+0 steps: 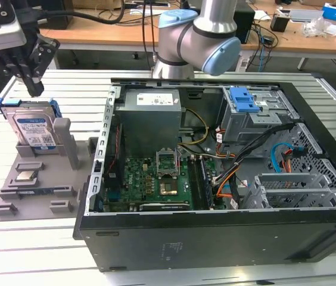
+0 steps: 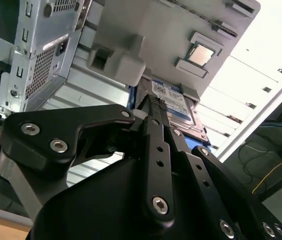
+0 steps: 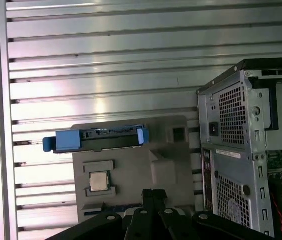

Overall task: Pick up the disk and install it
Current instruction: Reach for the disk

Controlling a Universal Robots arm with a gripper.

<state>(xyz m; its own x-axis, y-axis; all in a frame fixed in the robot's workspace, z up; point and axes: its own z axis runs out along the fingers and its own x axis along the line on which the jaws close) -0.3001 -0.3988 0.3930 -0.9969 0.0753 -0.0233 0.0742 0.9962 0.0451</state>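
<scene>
Disk (image 1: 34,128) stands on edge in the grey holder (image 1: 61,179) at the exterior view's left, presumably so its top edge can be pinched; the gripper (image 1: 34,89) hovers just above, fingers closed, empty.

Silver disk (image 1: 28,122) with white-and-blue barcode label (image 1: 36,134) and blue frame (image 1: 53,109), plain grey tray (image 1: 43,174), black gripper (image 1: 35,90), silver ribbed table (image 1: 31,253), black computer case (image 1: 215,241), green circuit board (image 1: 147,179), blue latch (image 1: 243,100) on grey cage (image 1: 245,128), orange cables (image 1: 227,180), silver arm (image 1: 215,15) with pale blue caps (image 1: 221,56)
</scene>
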